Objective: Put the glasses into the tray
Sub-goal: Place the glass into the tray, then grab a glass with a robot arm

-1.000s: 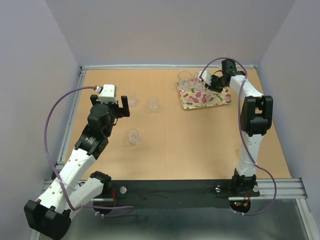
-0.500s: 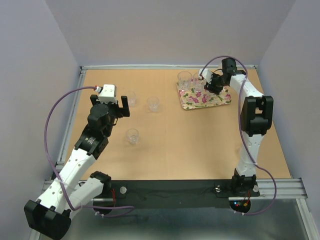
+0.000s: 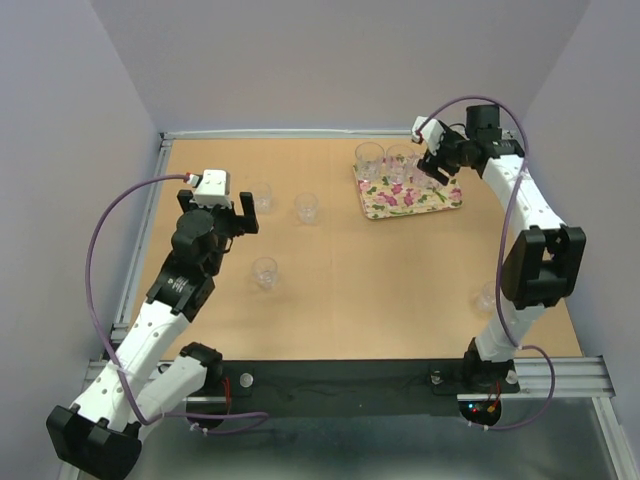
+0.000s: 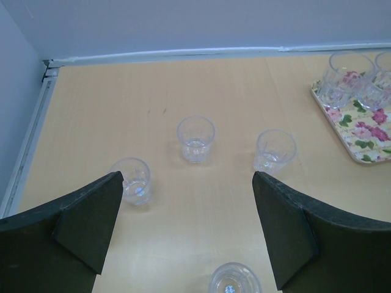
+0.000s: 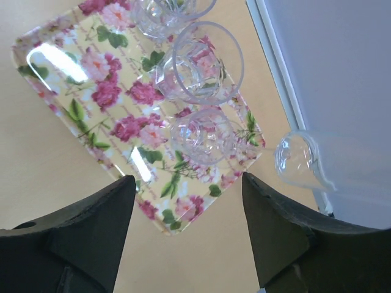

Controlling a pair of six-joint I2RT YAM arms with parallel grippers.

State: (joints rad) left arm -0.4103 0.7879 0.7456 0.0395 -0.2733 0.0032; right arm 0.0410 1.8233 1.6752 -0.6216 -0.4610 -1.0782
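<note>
left gripper [image 4: 186, 178]: jaws wide apart, empty, over four loose tumblers [image 4: 196, 138] on table [image 4: 110, 91] | floral tray [image 5: 104, 91] far right: three glasses [image 5: 201, 61] standing in it, upright glass [image 5: 297, 160] just beside it | right gripper [image 5: 188, 178]: jaws apart, empty, above tray | judged: about a third done
</note>
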